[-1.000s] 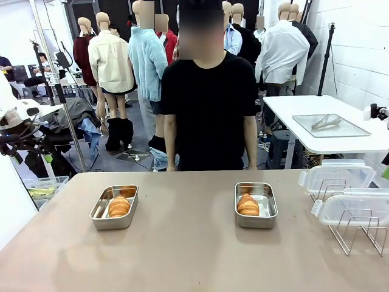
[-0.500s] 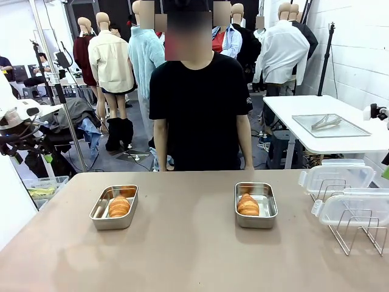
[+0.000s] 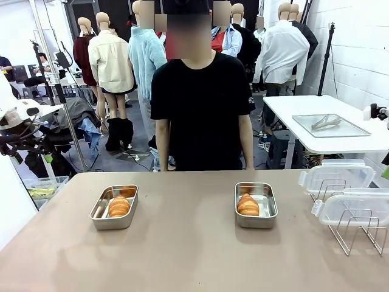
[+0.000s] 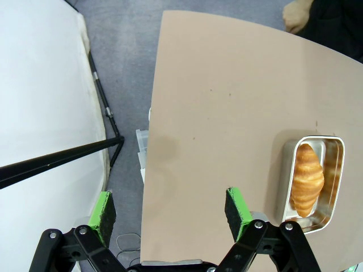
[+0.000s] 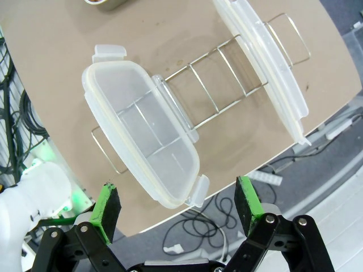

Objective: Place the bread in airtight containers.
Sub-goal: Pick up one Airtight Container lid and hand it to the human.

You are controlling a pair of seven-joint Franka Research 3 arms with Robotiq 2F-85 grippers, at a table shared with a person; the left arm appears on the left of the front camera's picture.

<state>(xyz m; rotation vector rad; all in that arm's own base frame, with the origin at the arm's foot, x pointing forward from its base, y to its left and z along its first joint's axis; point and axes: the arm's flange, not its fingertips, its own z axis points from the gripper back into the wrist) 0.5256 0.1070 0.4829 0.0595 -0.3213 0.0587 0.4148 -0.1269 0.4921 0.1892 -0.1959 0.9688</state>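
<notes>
Front: on the desk (image 3: 182, 249), the left tin (image 3: 99, 213) holds one roll (image 3: 119, 206) and the right tin (image 3: 269, 207) holds a second roll (image 3: 248, 204). Two lids (image 3: 338, 178) sit on the rack (image 3: 358, 236).

Left wrist: my left jaws stand wide and empty over the desk edge, near the left tin.

Right wrist: my right jaws stand wide and empty above the lids.

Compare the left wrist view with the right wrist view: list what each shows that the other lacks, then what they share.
Left wrist view: a bread roll lying in a steel tin. Right wrist view: a clear lid and a second lid resting on a wire rack. Shared: the brown table, and an open, empty hand with green pads at the bottom edge, the left hand and the right hand respectively.
</notes>
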